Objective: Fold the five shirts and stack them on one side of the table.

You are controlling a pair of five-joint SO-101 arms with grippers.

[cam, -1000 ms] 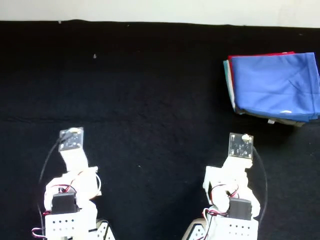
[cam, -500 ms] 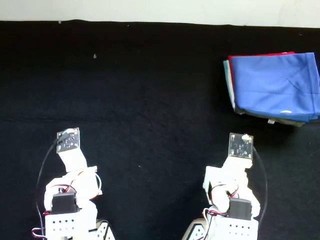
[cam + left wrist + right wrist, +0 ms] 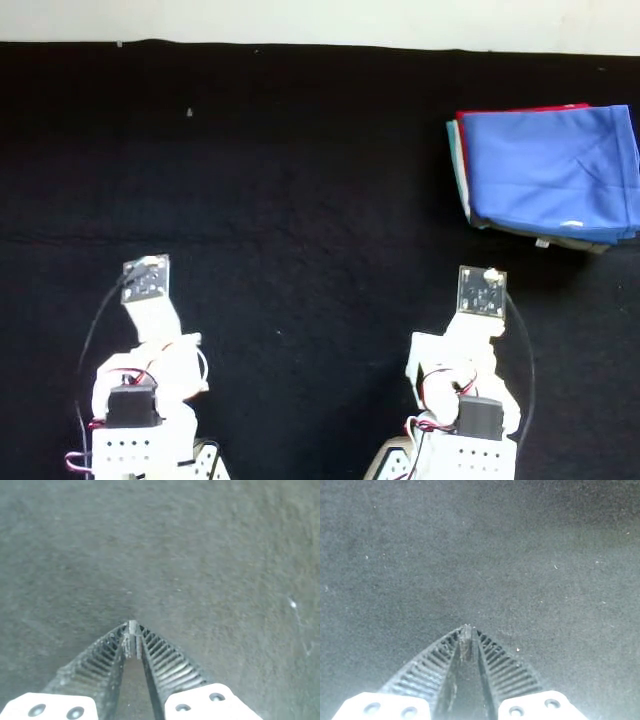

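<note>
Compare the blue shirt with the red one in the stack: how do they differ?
The blue shirt lies on top, its whole folded face showing; the red shirt sits beneath, showing as a thin strip along the far edge. The blue shirt has visible creases; the red shirt's surface is hidden. Both are folded, piled together on the black table.

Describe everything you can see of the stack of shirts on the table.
The stack of shirts lies flat at the far right of the black table, reaching the picture's right edge. A blue shirt, folded into a rough rectangle with soft creases, sits on top. Red, teal and grey edges of the others peek out along its far, left and near sides. The cloth looks thin and smooth. A small white tag shows at the near edge. Nothing but the table touches it.
</note>
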